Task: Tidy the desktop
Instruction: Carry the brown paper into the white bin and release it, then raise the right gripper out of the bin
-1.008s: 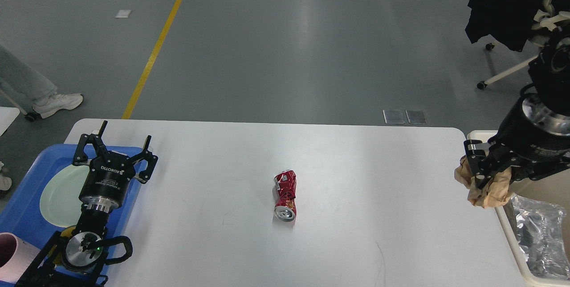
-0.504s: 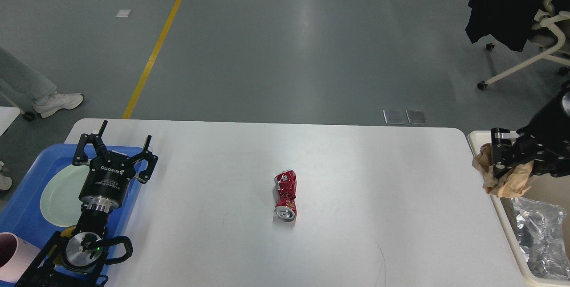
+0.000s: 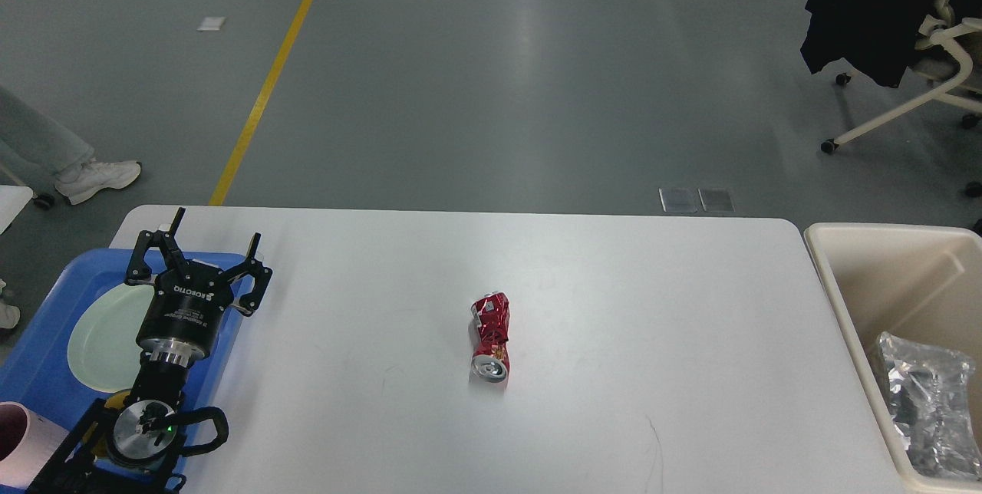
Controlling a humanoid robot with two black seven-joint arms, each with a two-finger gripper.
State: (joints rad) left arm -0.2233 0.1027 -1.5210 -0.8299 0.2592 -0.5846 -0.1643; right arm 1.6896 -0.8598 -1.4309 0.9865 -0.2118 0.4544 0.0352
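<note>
Crushed red can [image 3: 491,337] lying mid-desktop [image 3: 614,310]. Left gripper [image 3: 198,252] spread wide, empty, over blue tray [image 3: 34,356] at desktop's left edge. Silvery, probably foil, wrapper [image 3: 921,402] in cream bin [image 3: 844,287] right of desktop.

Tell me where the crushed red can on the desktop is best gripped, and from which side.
Probably across the can's pinched middle, coming straight down from above. It lies on its side on the desktop, lengthwise toward the robot, with nothing close by.
</note>
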